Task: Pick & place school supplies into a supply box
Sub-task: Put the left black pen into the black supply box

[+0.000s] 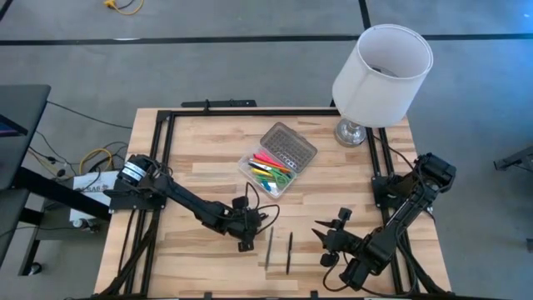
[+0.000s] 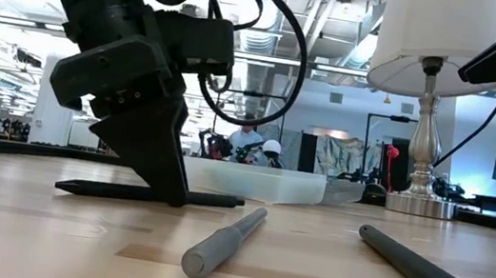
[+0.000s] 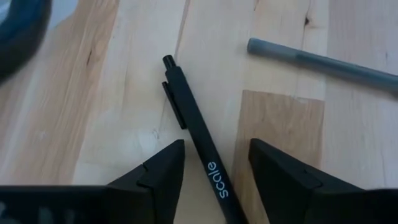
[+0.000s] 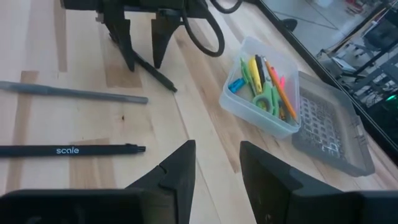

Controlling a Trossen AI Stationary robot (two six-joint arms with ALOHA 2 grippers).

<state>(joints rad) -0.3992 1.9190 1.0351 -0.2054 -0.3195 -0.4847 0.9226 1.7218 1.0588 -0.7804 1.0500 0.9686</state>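
Note:
My left gripper is open and low over the table, near its front. Its two fingers stand on either side of a black pen that lies flat on the wood; the low view shows the same pen under the gripper. A grey pen and another black pen lie side by side to its right. The clear supply box holds coloured pens and green-handled scissors. Its grey dotted lid lies open behind it. My right gripper is open and empty, right of the two pens.
A white-shaded lamp on a metal foot stands at the table's far right corner. Black frame rails run along the table's edges. Bare wood lies left of the box.

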